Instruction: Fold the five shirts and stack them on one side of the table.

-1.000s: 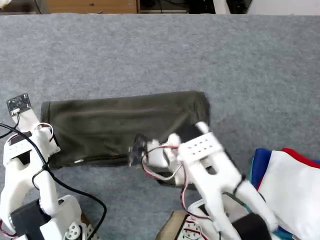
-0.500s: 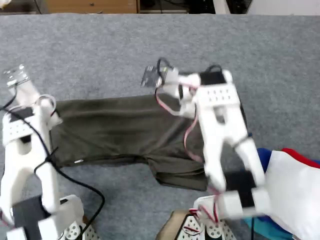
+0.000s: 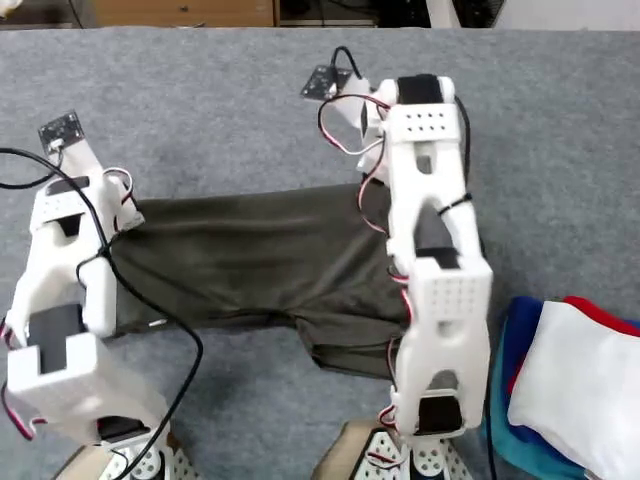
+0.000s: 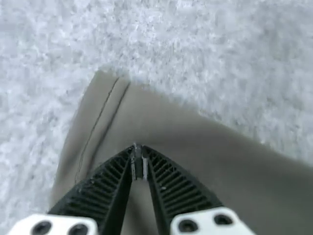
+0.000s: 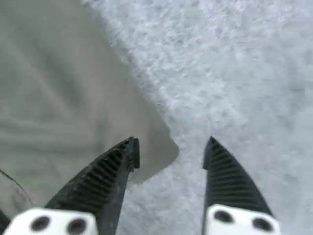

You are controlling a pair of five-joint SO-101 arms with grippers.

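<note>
A dark olive shirt (image 3: 250, 260) lies spread across the middle of the grey table (image 3: 200, 100). My left arm (image 3: 65, 240) stretches over its left end. In the left wrist view my left gripper (image 4: 137, 164) is shut, its tips over the shirt (image 4: 220, 161) just inside a hemmed corner. My right arm (image 3: 430, 200) reaches over the shirt's right end to the far corner. In the right wrist view my right gripper (image 5: 171, 147) is open, one finger over the shirt's (image 5: 58, 88) corner and the other over bare table.
A stack of folded shirts (image 3: 580, 380), white on top of red, blue and teal, sits at the near right corner. A rumpled flap of the olive shirt (image 3: 350, 355) sticks out toward the near side. Bare grey table lies beyond the shirt.
Both arms have moved farther out over the shirt. The right arm went from the near right part of the shirt to its far right corner.
</note>
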